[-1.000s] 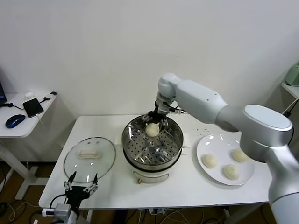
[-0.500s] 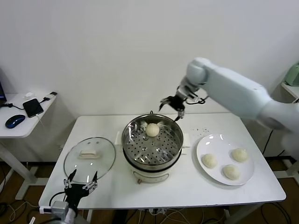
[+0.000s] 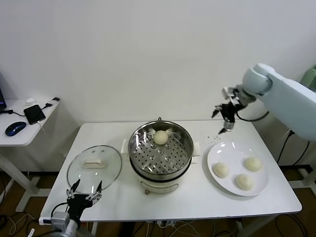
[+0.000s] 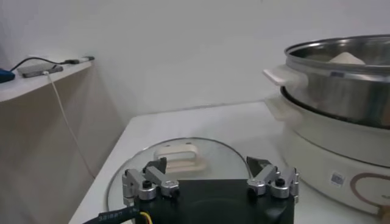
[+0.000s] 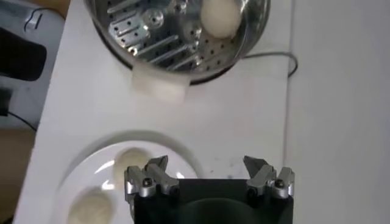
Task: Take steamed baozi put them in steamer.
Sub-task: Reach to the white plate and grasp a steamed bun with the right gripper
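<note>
The steel steamer [image 3: 161, 154] stands mid-table on its cream base, with one baozi [image 3: 161, 137] on the perforated tray at its far side. The right wrist view shows that baozi [image 5: 219, 16] and the steamer [image 5: 170, 36] too. Three more baozi [image 3: 221, 170] [image 3: 253, 164] [image 3: 244, 181] lie on the white plate [image 3: 217, 153] to the right. My right gripper [image 3: 223, 118] hangs open and empty in the air above the table's back right, beyond the plate; its jaws [image 5: 206, 173] hold nothing. My left gripper [image 3: 85, 191] stays open, low at the table's front left edge, near the glass lid [image 4: 177, 159].
The glass lid [image 3: 95, 167] with its cream handle lies flat, left of the steamer. A side desk at the far left holds a phone [image 3: 34, 113] and a mouse [image 3: 15, 128]. The steamer's side handle [image 4: 279, 75] juts toward the lid.
My right gripper has left the baozi in the steamer, risen, and swung right to above the plate's far side. The left arm has barely moved.
</note>
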